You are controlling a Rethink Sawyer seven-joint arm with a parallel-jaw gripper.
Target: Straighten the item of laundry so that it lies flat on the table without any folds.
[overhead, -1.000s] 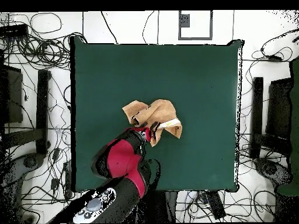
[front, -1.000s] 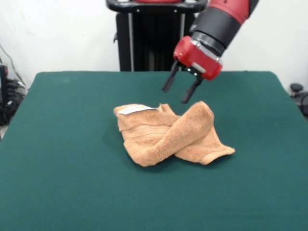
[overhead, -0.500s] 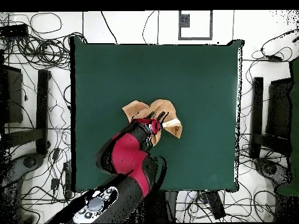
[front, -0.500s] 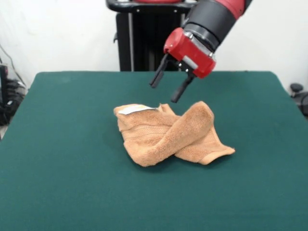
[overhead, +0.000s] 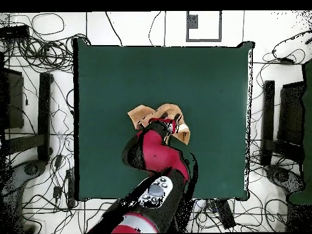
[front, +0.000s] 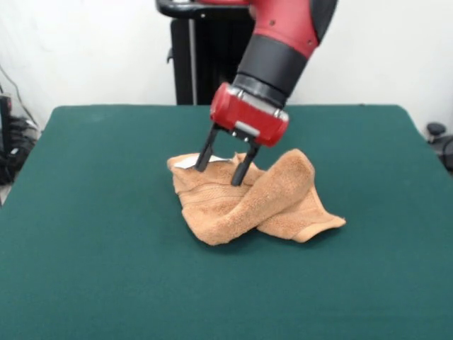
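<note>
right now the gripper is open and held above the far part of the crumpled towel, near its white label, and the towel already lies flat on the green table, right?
Not quite. The towel is not flat: the front view shows it bunched, with a thick fold rolled across its top. The rest holds: the gripper is open, held above the far part beside the white label.

A crumpled orange-tan towel (front: 248, 198) is seen bunched near the middle of the dark green felt-topped table (front: 85, 234).
</note>
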